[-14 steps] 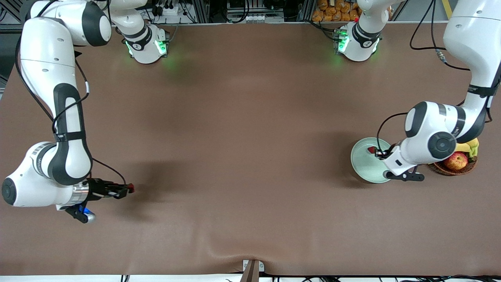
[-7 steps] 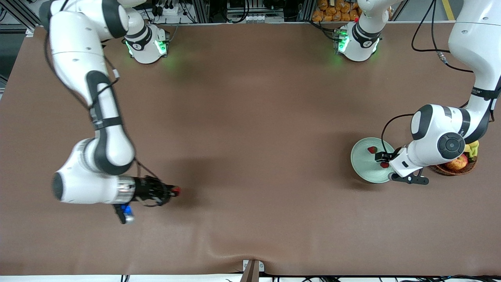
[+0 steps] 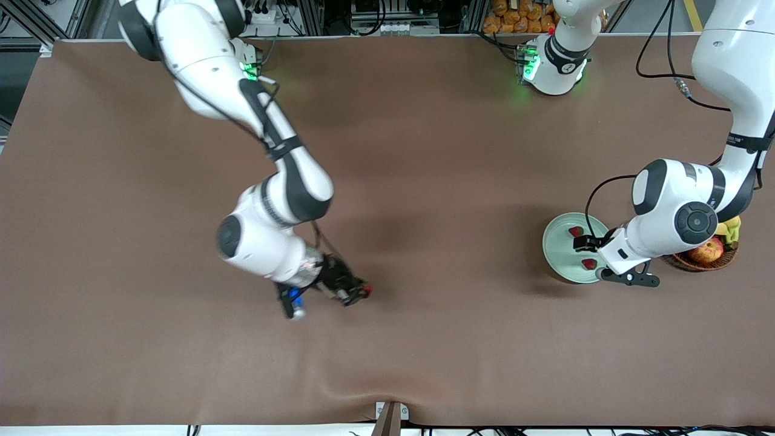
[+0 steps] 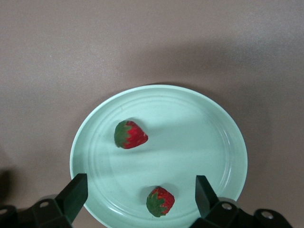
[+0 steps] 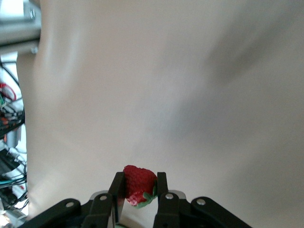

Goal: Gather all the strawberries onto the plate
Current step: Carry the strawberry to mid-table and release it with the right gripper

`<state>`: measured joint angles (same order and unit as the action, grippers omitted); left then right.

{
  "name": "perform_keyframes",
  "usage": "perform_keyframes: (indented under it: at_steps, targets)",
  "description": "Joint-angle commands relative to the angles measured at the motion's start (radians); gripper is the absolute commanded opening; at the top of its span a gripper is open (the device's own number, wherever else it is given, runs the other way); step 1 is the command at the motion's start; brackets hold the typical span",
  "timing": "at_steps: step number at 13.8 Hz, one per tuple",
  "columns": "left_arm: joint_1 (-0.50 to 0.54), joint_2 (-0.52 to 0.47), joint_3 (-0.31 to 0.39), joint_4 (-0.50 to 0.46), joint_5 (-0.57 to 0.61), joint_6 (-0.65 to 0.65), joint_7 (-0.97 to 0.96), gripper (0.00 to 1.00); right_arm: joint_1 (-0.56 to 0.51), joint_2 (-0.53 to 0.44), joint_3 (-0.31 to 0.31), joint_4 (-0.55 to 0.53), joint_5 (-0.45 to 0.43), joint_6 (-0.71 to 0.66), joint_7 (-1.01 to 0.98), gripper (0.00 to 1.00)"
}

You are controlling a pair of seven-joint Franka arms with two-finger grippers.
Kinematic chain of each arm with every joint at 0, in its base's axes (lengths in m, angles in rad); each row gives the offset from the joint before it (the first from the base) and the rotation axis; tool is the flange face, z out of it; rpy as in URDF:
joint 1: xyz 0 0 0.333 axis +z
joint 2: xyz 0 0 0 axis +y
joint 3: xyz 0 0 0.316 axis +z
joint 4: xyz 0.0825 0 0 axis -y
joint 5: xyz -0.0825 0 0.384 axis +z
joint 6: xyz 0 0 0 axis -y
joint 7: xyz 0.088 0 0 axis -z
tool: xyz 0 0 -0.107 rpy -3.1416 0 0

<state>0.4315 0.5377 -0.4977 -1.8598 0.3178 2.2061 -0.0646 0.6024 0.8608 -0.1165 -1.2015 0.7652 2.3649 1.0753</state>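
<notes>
- Two strawberries (image 4: 130,134) (image 4: 160,201) lie in the mint plate (image 3: 554,257) near the left arm's end of the desk (image 3: 424,151).
- The left hand (image 4: 137,194) hovers over the plate, fingers spread, empty.
- The right hand (image 3: 357,295) pinches the third strawberry (image 5: 139,184) above mid-desk; it should keep its grip and release low over the bare table, short of the plate.

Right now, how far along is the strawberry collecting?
Two strawberries lie on the mint-green plate, under the open left gripper. The right gripper holds the third strawberry over bare table. It still has to reach the plate.
</notes>
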Motion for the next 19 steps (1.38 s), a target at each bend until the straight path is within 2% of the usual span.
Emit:
perform_keyframes:
  at_steps: [1, 3, 7, 8, 9, 13, 15, 19]
  targets:
    - [0.013, -0.018, -0.008, -0.013, -0.016, 0.000, 0.009, 1.00, 0.100, 0.024, -0.008, -0.018, 0.069, 0.117, 0.066, 0.00]
    - [0.010, -0.016, -0.008, -0.015, -0.016, 0.000, 0.005, 1.00, 0.163, 0.049, -0.008, -0.042, 0.106, 0.210, 0.087, 0.00]
    - [0.006, -0.015, -0.008, -0.015, -0.016, 0.000, -0.014, 1.00, 0.264, 0.105, -0.006, -0.070, 0.163, 0.313, 0.087, 0.01]
    - [0.006, -0.016, -0.021, -0.016, -0.016, 0.000, -0.015, 1.00, 0.287, 0.109, -0.006, -0.084, 0.167, 0.323, 0.087, 0.53]
    - [0.006, -0.018, -0.028, -0.016, -0.017, -0.002, -0.029, 1.00, 0.293, 0.109, -0.006, -0.089, 0.164, 0.321, 0.083, 1.00]
    - [-0.031, -0.005, -0.061, -0.016, -0.017, -0.002, -0.177, 1.00, 0.280, 0.072, -0.029, -0.115, 0.151, 0.262, 0.075, 1.00]
    - [-0.078, 0.001, -0.061, -0.012, -0.017, -0.002, -0.282, 1.00, 0.260, 0.034, -0.107, -0.106, 0.138, 0.075, 0.071, 1.00]
    - [-0.174, 0.016, -0.061, 0.002, -0.016, 0.001, -0.469, 1.00, 0.258, -0.028, -0.270, -0.102, 0.128, -0.203, -0.009, 1.00]
